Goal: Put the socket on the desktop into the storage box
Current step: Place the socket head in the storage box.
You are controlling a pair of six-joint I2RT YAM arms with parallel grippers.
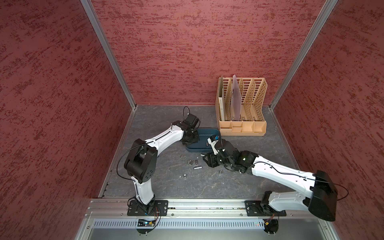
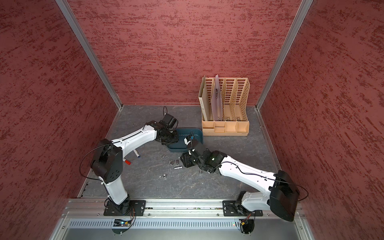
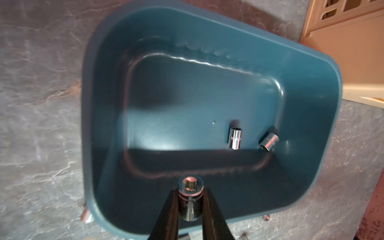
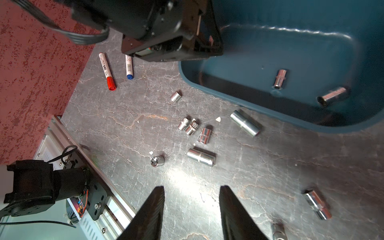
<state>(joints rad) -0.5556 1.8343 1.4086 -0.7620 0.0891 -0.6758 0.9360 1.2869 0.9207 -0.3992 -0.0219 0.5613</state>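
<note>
Red textured walls close in a dark veined desk. The left hand is clamped on a chrome socket, held above the inside of the teal box, by its near wall. Past it, two more sockets lie on the box floor. The right hand, empty with jaws partly apart, hovers over the desk beside the box. Loose sockets lie scattered ahead of it, and two markers farther off.
</note>
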